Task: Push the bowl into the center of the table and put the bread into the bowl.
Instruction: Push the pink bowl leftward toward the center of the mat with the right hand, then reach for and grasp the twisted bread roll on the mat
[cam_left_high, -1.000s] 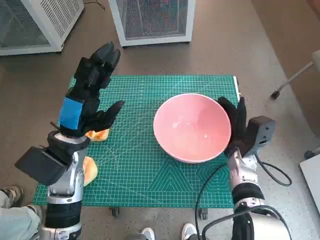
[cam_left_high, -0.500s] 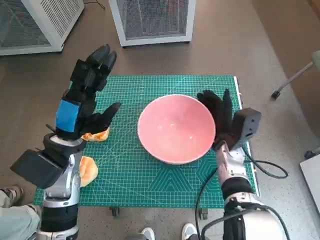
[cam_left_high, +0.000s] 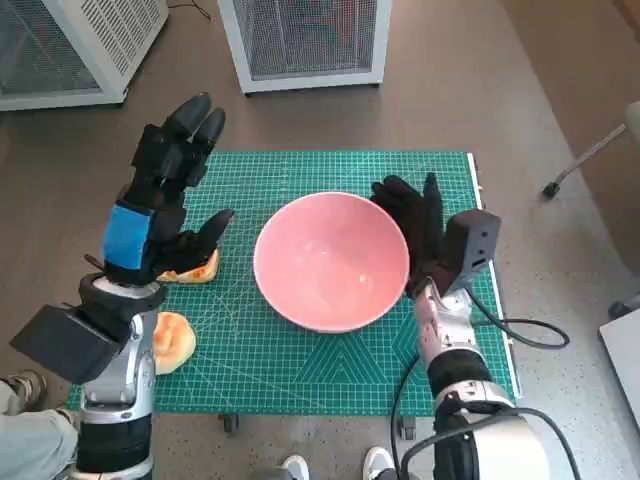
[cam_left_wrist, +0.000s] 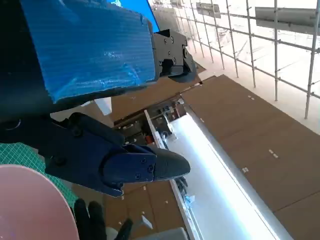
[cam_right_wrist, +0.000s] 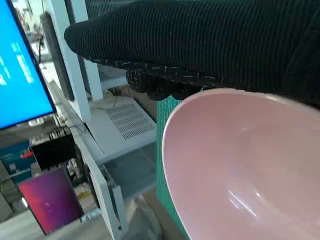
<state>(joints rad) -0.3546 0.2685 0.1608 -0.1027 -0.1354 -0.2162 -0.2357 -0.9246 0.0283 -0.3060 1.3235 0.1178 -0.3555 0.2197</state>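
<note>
Bowl (cam_left_high: 331, 262): pink, upright, sitting on the green cutting mat (cam_left_high: 300, 360) roughly mid-table from my head cam. Inside looks bare.
Right hand (cam_left_high: 415, 225): gloved, fingers spread and flat against the bowl's right outer wall. Holding nothing. Right wrist cam shows the glove (cam_right_wrist: 200, 45) lying along the bowl rim (cam_right_wrist: 240, 160).
Bread (cam_left_high: 193, 268): one piece on the mat, left of the bowl and apart from it, partly hidden under my left hand. Second piece (cam_left_high: 170, 342) nearer the robot, by the mat's left edge, almost fully visible beside the forearm.
Left hand (cam_left_high: 160, 210): raised over the mat's left side, blue tape on its back, fingers apart, nothing in it. Looks clear of the bread below, but I can't tell for sure from this angle. Left wrist cam mostly shows the room; bowl edge (cam_left_wrist: 30, 205) in one corner.
Surroundings: two white mesh units (cam_left_high: 305, 40) on the floor beyond the table; black cable (cam_left_high: 520, 335) trailing off the right forearm.
</note>
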